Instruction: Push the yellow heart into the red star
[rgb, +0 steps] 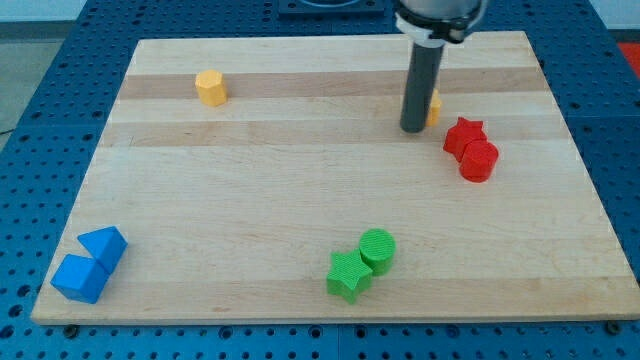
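A dark rod comes down from the view's top, and its tip rests on the wooden board. The arm has no jaws, only this rod, so nothing can open or close.

Right behind the rod, on its right side, a small bit of a yellow block peeks out. Most of it is hidden, so its shape cannot be told. The tip is touching it or just beside it.

The red star sits near it, lower and to the view's right. A red round block touches the star.

A yellow six-sided block sits far off at the top left. A green star and a green round block touch near the bottom middle. Two blue blocks sit together at the bottom left corner.
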